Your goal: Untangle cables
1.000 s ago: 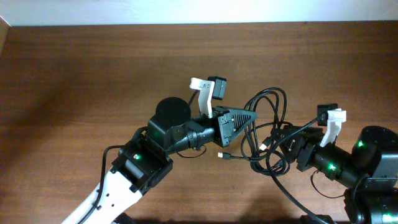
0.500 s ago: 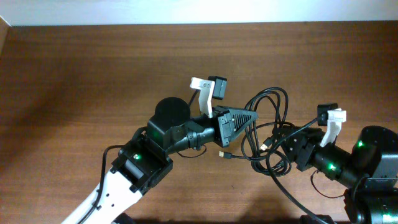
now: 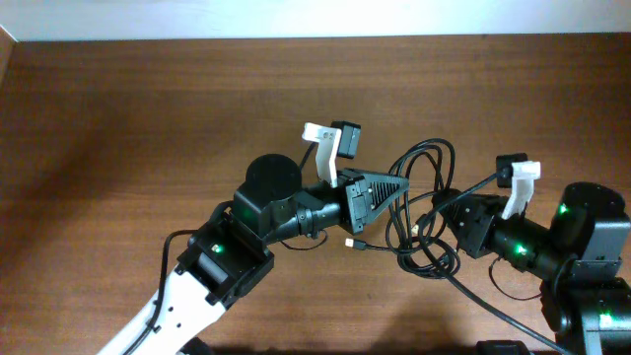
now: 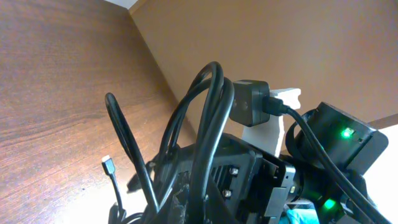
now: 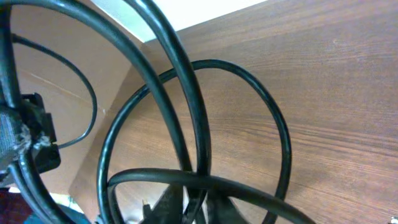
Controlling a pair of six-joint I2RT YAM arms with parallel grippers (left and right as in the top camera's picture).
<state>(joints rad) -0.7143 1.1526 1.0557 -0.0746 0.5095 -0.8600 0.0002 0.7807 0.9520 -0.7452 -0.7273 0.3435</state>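
Observation:
The cables (image 3: 426, 148) are a tangle of thin black loops hanging between my two grippers at the table's centre right. My left gripper (image 3: 397, 185) points right and is shut on the cables at the bundle's left side. My right gripper (image 3: 441, 210) points left into the bundle and is shut on the cables. One silver-tipped plug (image 3: 356, 246) hangs loose in the air below the left gripper. In the left wrist view the cables (image 4: 208, 118) arch up from the jaws (image 4: 186, 205), and a plug (image 4: 107, 165) hangs at the left. In the right wrist view loops (image 5: 186, 106) cross over the fingers (image 5: 200, 202).
The brown wooden table (image 3: 148, 108) reaches to a white wall strip (image 3: 296, 18) at the back. A thicker black arm cable (image 3: 488, 314) trails from the right arm toward the front edge. The two grippers sit close together, about a hand's width apart.
My right gripper has closed in the bundle, and the loops have hardly shifted. The left arm and the loose plug have barely moved.

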